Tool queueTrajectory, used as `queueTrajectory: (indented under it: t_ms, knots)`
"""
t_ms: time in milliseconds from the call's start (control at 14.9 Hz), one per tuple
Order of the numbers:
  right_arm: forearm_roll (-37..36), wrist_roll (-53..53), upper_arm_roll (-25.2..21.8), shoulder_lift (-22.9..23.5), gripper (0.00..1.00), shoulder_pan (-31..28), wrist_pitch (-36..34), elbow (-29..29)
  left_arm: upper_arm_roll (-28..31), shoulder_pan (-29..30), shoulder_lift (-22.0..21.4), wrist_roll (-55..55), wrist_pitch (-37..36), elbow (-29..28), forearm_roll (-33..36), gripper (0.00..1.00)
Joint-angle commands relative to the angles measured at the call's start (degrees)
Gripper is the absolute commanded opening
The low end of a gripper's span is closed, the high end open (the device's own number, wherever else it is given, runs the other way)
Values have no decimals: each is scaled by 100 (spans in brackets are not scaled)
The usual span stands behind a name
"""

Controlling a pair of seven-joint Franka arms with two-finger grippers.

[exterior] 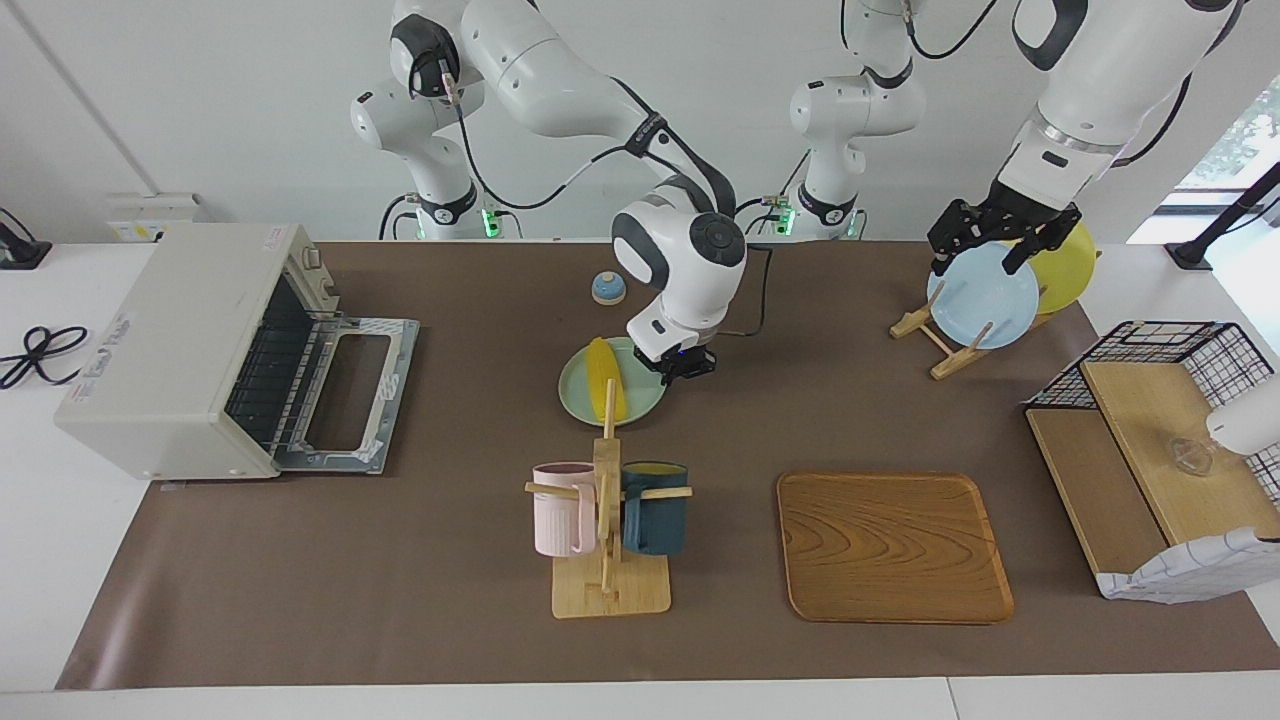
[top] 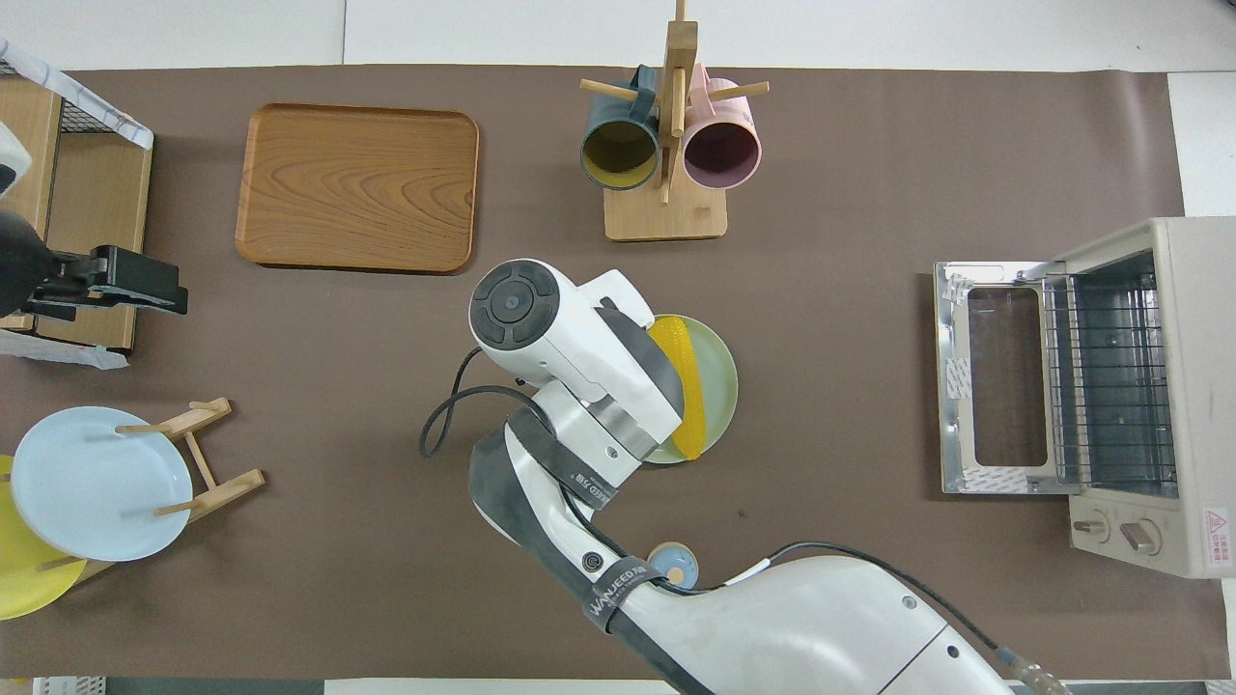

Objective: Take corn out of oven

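Corn (exterior: 605, 379) lies flat on the pale green plate (exterior: 640, 405), mid-bench, out of the oven (exterior: 190, 345). Oven sits at the right arm's end of the bench, door (exterior: 345, 395) dropped fully open, rack bare. Right tool (exterior: 688, 366) hangs low over the plate's rim, at 3 o'clock from the corn in the facing view; finger gap: cannot tell. Left tool (exterior: 985, 240) waits high up near the blue plate (exterior: 985, 300) in the rack; gap wide open.

Facing view: high, looking across the table toward the robots at 12 o'clock. Overhead view: steeply down from the robots' end. Both share the oven (exterior: 190, 350) (top: 1110, 396) and wooden tray (exterior: 893, 547) (top: 358, 187), half a turn apart.
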Motion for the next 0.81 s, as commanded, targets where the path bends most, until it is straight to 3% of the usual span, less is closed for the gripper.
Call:
queueTrajectory:
  t_ms: [0,67,537,604,739]
  knots:
    - [120,103,25,-57,50,-20,186,-51,-47,77,-37,-21,86,-31,-123,100]
    - [67,103,25,-57,79,24,195,-15,-47,86,-37,-21,86,-31,-141,100]
    - [-162,-1661,-36,-978,80,-914,-955,-76,-56,-11,7,-30,121,-40,-141,100]
    - [-162,-1960,-36,-1128,80,-1090,-1078,-277,-65,-46,16,-38,122,-40,-150,100]
    - [-214,-2296,-36,-1585,72,-1600,-887,-1347,-83,-352,147,-56,157,-49,-194,100]
